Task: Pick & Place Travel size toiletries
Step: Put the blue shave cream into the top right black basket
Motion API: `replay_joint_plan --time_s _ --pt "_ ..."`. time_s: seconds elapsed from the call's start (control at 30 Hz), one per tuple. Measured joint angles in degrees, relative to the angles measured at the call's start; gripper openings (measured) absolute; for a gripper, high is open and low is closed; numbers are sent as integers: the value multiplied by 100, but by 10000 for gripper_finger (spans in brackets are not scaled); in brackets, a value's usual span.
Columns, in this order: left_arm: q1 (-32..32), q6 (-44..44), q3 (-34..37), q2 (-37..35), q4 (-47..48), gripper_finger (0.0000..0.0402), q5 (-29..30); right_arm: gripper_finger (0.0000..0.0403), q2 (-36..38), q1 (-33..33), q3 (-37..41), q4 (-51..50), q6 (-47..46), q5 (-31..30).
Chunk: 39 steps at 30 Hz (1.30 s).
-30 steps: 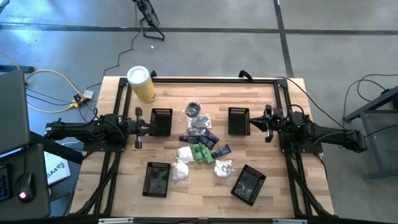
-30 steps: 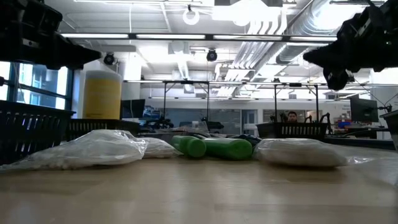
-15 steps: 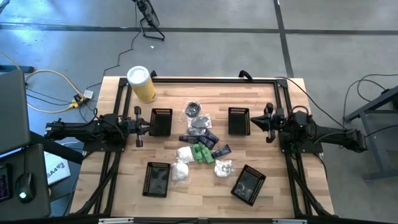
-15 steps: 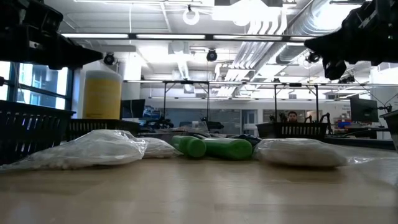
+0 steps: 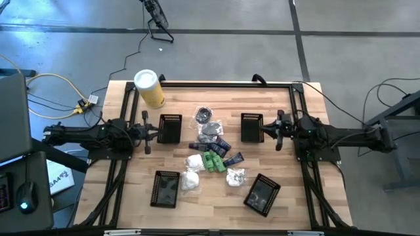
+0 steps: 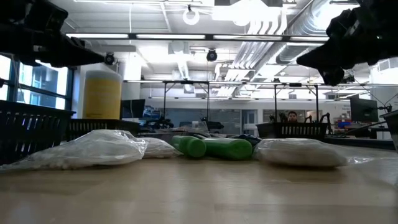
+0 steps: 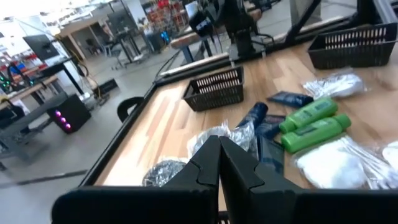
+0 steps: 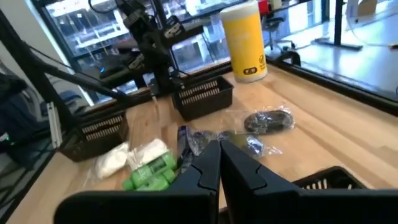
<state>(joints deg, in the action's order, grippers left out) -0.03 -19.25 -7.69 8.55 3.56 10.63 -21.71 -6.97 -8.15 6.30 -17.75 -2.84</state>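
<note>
Wooden worktop (image 5: 131,190): toiletries clustered centre. Green bottles (image 5: 212,161) look light, stiff, slippery; grip mid-body. White packets (image 5: 192,172) soft. Left hand (image 5: 146,133), right hand (image 5: 278,130) both closed, empty, flanking pile.

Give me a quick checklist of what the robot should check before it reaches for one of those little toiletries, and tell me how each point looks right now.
1. Left gripper empty: ok, fingers together, nothing between them in its wrist view.
2. Right gripper empty: ok, same there.
3. Fingers open for a grab: not ok, both are shut.
4. Toiletries in the open: ok, the green bottles lie mid-table, white packets beside them.
5. Baskets ready to receive: cannot tell, insides too dark to read.
6. Yellow canister out of the way: ok, it stands at the far left corner.
</note>
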Motion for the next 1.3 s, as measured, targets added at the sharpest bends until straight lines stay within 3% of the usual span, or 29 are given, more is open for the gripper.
replay_joint_plan --time_s 0.7,0.93,1.3 --pt "1 1 -1180 2313 -9 0 76 3 -2861 305 -1981 -1011 -492 136" --pt "0 3 -1463 2638 -2 0 76 3 -3214 329 -2391 -1189 -601 237" --pt "0 22 -1505 2732 -7 0 76 3 -4038 874 -3420 -2892 -693 300"
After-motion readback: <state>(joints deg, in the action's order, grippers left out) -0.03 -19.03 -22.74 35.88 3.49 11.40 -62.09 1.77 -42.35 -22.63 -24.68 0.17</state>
